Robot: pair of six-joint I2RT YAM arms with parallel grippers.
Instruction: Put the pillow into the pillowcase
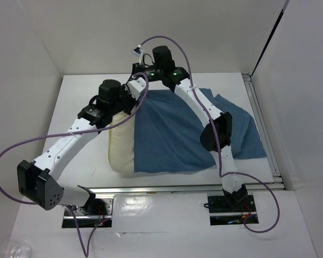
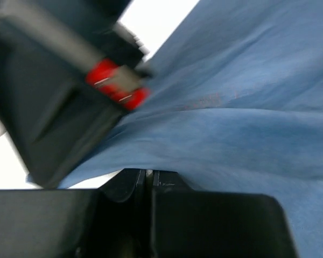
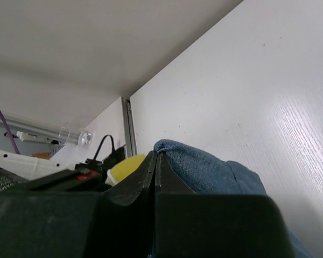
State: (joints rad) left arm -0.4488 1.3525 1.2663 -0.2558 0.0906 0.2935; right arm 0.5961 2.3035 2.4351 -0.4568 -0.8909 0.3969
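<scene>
The pillow (image 1: 120,149) is held up off the tabletop (image 1: 226,86) at its far end, its left end bare outside the pillowcase (image 1: 172,134). The left fingers (image 2: 126,185) and right fingers (image 3: 137,180) each pinch the case's far mouth edge. It is probably best drawn leftward by both together, evenly, so the fabric slides over without bunching.

Dusty-blue pillowcase (image 1: 169,134), cream-yellow pillow (image 1: 121,149)

Dusty-blue pillowcase (image 1: 172,134), thin and wrinkled, spread centre to right with a loose corner trailing right; cream-yellow textured pillow (image 1: 120,148), only its left strip showing beyond the case's left edge.
</scene>
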